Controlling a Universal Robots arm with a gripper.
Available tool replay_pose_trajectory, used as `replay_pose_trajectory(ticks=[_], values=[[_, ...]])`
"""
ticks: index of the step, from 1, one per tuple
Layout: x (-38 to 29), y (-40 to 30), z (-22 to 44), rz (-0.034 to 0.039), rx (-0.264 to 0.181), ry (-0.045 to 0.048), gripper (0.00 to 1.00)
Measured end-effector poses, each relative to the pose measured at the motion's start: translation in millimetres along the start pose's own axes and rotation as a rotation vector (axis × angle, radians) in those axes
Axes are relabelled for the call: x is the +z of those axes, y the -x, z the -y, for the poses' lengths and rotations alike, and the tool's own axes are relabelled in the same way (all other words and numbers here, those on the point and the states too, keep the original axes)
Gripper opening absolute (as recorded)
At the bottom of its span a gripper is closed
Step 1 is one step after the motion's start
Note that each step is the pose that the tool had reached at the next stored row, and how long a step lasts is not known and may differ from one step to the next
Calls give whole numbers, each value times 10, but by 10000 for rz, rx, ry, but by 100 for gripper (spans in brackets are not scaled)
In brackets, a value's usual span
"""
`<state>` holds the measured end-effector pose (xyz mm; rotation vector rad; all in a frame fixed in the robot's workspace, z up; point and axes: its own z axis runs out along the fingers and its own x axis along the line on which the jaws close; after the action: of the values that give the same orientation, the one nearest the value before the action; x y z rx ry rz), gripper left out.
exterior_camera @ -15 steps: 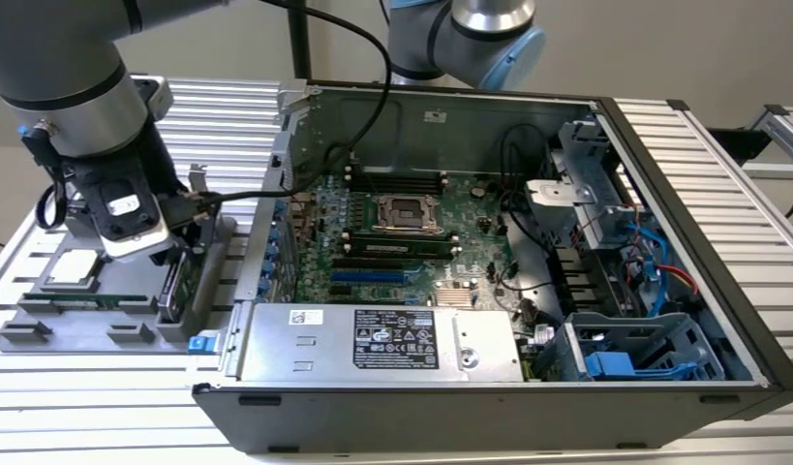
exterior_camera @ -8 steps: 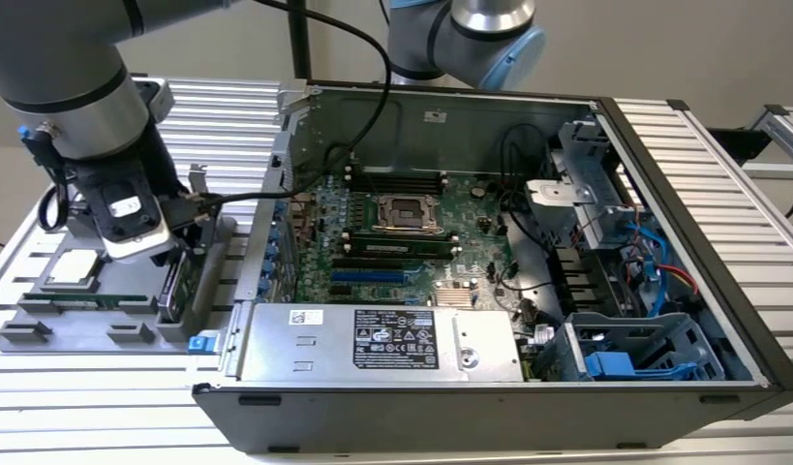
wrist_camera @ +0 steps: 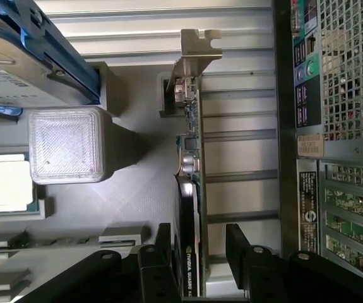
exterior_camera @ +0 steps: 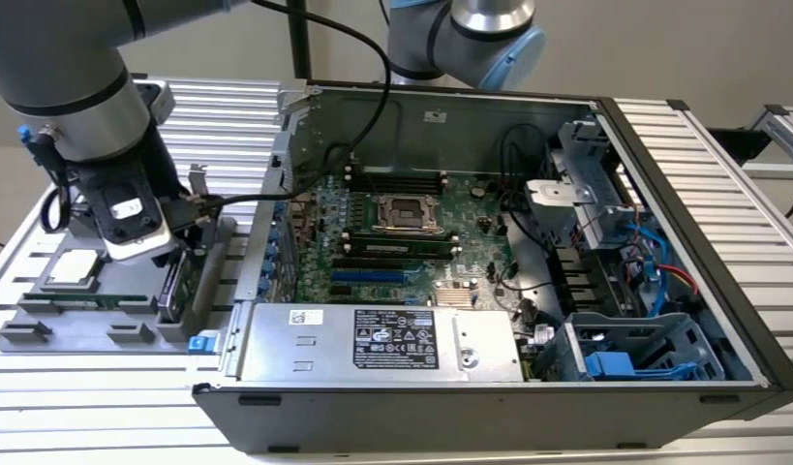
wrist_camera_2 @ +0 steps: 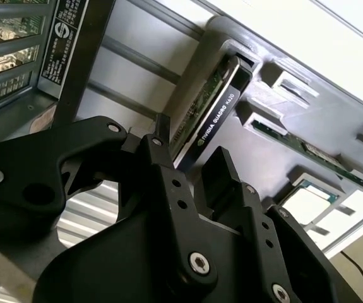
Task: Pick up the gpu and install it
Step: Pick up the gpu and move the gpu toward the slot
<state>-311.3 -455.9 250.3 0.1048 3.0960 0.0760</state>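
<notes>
Ribbed aluminium tabletop (exterior_camera: 99, 407) runs under everything, and on it I have the open computer case (exterior_camera: 500, 242) lying on its side, motherboard (exterior_camera: 396, 223) facing up. At the exterior view's left of the case sits the grey parts tray (exterior_camera: 74, 334), and that is where my arm is, hanging straight down over it.

The gpu (wrist_camera: 189, 208) is outside the case. It stands on its long edge in a slot of the tray, on the side of the tray nearest the case, with its silver end bracket (wrist_camera: 197, 57) at the far end from my wrist.

In the first wrist view I'm looking down the length of the card. The pincer (wrist_camera: 200, 243) is spread wide, one black finger (wrist_camera: 162, 246) on the cooler side and the other on the circuit-board side, so the card's middle lies between them. The finger on the board side is clearly apart from it. On the cooler side the gap is so slim I cannot tell whether it touches.

The second wrist view gives me the same straddle from the other side, the card's black edge running up between the fingers.

Also in the tray: the CPU (wrist_camera: 4, 183) lying flat, a RAM stick (wrist_camera_2: 307, 148) in its own groove, and the hard drive (wrist_camera: 17, 57) with blue rails.
</notes>
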Motion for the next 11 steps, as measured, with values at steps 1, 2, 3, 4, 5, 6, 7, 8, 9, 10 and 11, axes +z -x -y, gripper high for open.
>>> replay_pose_trajectory(ticks=[1, 2, 3, 4, 5, 6, 7, 8, 9, 10, 11], values=[[3, 0, 0, 0, 0, 0, 100], [6, 0, 0, -1, 0, 0, 100], [7, 0, 0, -1, 0, -1, 100], [7, 0, 0, -1, 0, -1, 100], [8, 0, 0, -1, 0, 0, 100], [9, 0, 0, 0, 0, 0, 100], [9, 0, 0, 0, 0, 0, 100], [9, -1, 0, 0, 0, 0, 100], [10, 0, 0, -1, 0, 0, 100], [12, 0, 0, 0, 0, 1, 100], [15, -1, 0, 1, 0, 1, 100]])
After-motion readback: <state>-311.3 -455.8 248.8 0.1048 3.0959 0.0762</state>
